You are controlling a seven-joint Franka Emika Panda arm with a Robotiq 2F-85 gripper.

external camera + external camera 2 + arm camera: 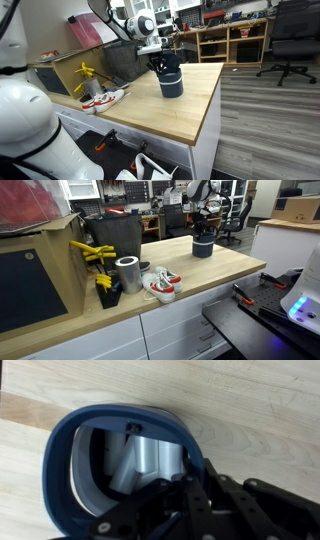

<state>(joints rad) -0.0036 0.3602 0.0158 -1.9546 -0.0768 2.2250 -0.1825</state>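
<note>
A dark blue cup [171, 83] stands upright on the light wooden tabletop [190, 115], near its far end in an exterior view [204, 247]. In the wrist view I look down into the cup, at its blue rim [60, 460] and shiny grey inside. My gripper [163, 66] hangs right over the cup, fingertips down at its rim, as an exterior view [203, 233] also shows. In the wrist view the black fingers [190, 480] sit close together over the rim's near side and seem shut on it. The contact itself is dark.
A pair of white and red shoes [160, 283] lies near the table's edge, also in an exterior view [103, 98]. Beside them stand a silver can [128, 273], yellow tools [92, 252] and a dark bin [115, 230]. An office chair [285, 45] stands on the floor beyond.
</note>
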